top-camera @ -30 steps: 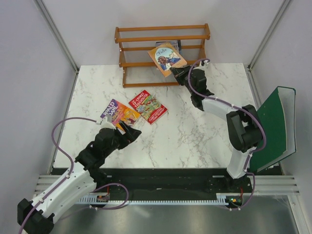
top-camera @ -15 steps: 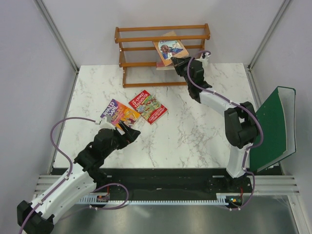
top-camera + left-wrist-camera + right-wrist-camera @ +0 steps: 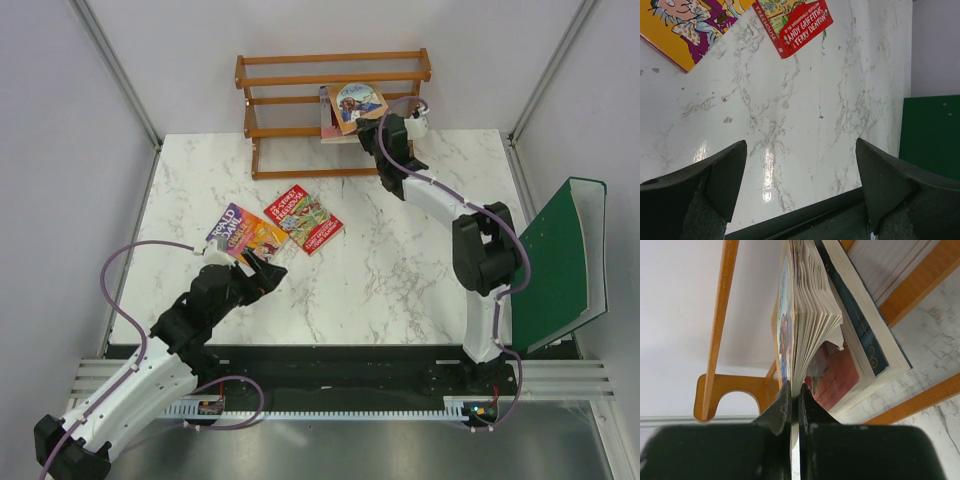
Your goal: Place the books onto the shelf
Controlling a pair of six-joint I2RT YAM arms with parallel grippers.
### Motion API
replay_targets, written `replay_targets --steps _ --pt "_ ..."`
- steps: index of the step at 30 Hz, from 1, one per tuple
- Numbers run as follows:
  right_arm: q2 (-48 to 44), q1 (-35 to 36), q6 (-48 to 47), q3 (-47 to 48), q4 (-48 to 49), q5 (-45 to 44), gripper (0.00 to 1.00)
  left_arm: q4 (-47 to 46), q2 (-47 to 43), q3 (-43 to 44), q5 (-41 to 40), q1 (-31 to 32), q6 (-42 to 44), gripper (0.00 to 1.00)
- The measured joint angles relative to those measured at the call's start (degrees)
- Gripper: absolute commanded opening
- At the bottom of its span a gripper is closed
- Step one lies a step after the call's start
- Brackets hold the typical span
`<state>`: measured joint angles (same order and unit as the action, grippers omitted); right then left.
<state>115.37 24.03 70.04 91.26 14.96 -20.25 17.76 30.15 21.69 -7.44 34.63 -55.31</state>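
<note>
While the left gripper (image 3: pixel 268 272) hangs wide apart over the table (image 3: pixel 400 250), just short of the Roald Dahl book (image 3: pixel 238 232) and red book (image 3: pixel 303 218), the right gripper (image 3: pixel 794 392) is clamped on the orange book (image 3: pixel 357 102) beside the dark blue book (image 3: pixel 860 335) on the shelf (image 3: pixel 300 58).

I work in a robotics lab cell: my left arm (image 3: pixel 150 375) and right arm (image 3: pixel 480 262) are bolted to a slotted metal rail (image 3: pixel 575 380) at the near edge of a marble-patterned desk (image 3: pixel 400 275). Plain grey wall panels (image 3: pixel 50 180) framed by aluminium posts (image 3: pixel 112 65) box the desk in on three sides.
</note>
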Motion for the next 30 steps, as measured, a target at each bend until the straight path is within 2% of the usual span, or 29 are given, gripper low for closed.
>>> replay_targets --steps 6,16,24,30 --pt "2.4 0.9 -0.3 5.4 -3.7 -2.1 0.03 0.1 -0.4 0.0 0.0 0.0 0.4 0.95" --pt "4.1 1.9 -0.2 6.7 -6.6 -2.8 0.06 0.2 -2.2 0.0 0.0 0.0 1.2 0.95" --pt "4.2 2.0 0.2 6.7 -6.8 -3.7 0.0 0.5 -2.6 0.0 0.0 0.0 1.5 0.95" --pt "4.2 2.1 0.5 6.7 -6.8 -4.3 0.0 0.6 -2.9 0.0 0.0 0.0 1.9 0.94"
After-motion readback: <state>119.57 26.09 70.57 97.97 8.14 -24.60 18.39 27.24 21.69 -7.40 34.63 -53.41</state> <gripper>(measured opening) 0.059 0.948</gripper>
